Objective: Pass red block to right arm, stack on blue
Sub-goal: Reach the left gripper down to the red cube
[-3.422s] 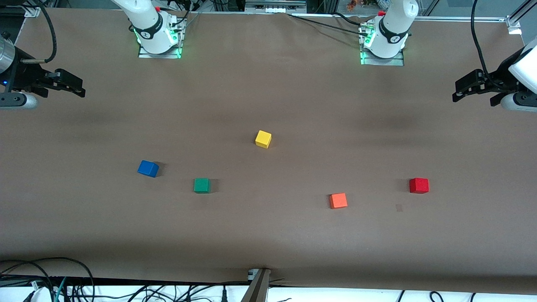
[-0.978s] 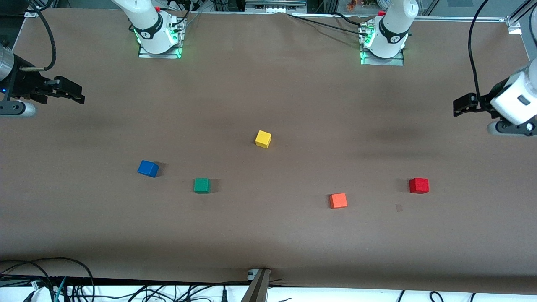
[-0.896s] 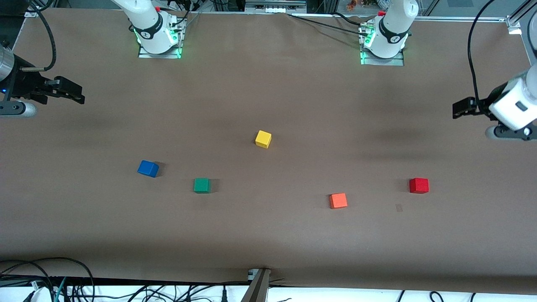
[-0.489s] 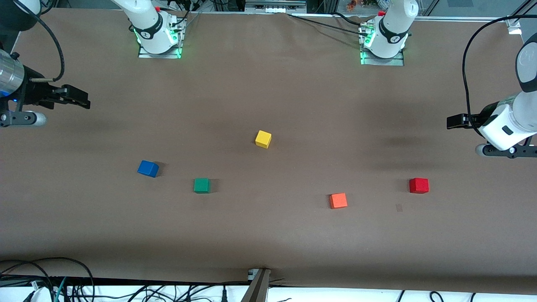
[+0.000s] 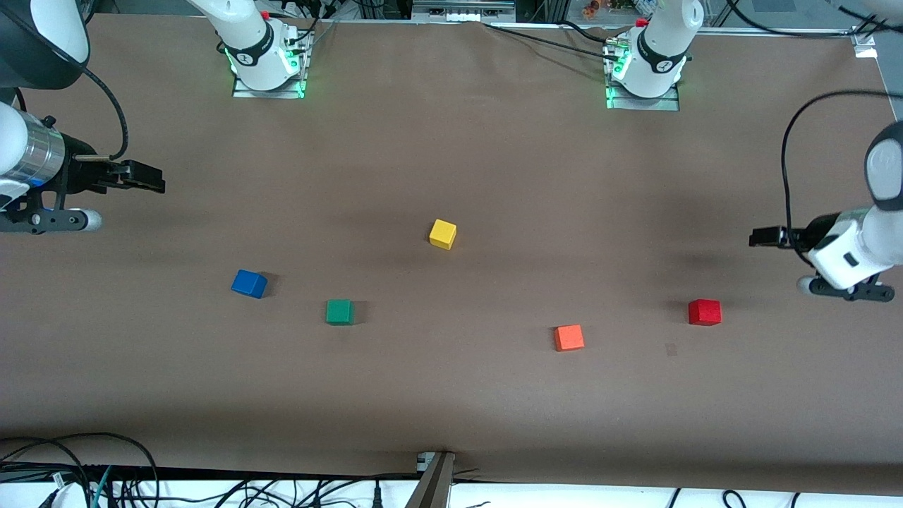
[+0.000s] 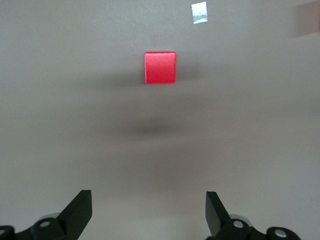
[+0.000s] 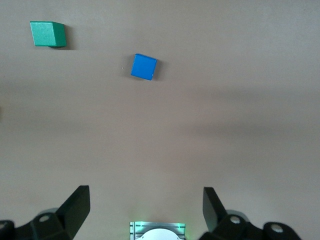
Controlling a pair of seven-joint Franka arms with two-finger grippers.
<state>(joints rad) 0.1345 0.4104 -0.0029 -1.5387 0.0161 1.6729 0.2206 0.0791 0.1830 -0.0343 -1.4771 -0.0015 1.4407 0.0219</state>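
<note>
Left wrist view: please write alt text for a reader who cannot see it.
A red block sits alone on the brown table, ahead of the open left gripper, whose two black fingertips frame the lower edge with nothing between them. A small pale patch marks the table just past the block.

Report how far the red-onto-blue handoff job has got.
Done: nothing yet. The red block lies untouched on the table, and the blue cube has nothing on it.
In hand: the left gripper is open, empty, over bare table near the red block. The right gripper is open and empty too.
Left: the grasp, the pass, the stacking.
</note>
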